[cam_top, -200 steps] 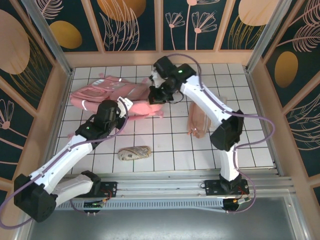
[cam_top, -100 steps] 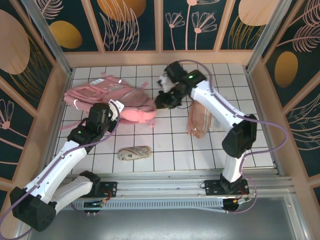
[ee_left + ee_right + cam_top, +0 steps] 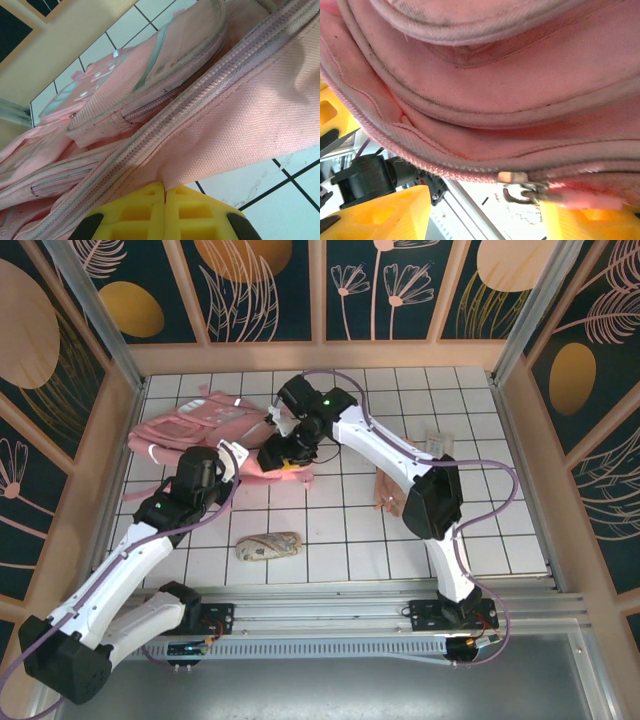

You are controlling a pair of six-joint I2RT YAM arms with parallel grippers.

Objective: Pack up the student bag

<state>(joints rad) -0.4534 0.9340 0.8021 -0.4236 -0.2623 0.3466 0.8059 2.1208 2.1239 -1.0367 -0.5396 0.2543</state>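
Where the white tiled table (image 3: 480, 530) reaches the upper left of the overhead view, the student bag (image 3: 190, 425) is seen lying flat, its right-hand end covered by the right gripper. At the bottom of the left wrist view, the left gripper (image 3: 164, 200) is shown with its yellow pads (image 3: 135, 215) pressed together. An edge of the bag's pink fabric, beside a long zip (image 3: 200, 106), is pinched between them. The right gripper (image 3: 485, 215) is seen with its yellow fingers (image 3: 385, 210) held wide apart at the lower corners of the right wrist view, and nothing is clamped. The bag's zipped edge is stretched across above them, and a metal zip pull (image 3: 520, 192) with a pink tab is found just beside the lower-right finger. A peach-pink pencil pouch (image 3: 398, 485) is laid right of centre in the overhead view, well apart from the bag. A patterned pouch (image 3: 268, 546) is placed below centre.
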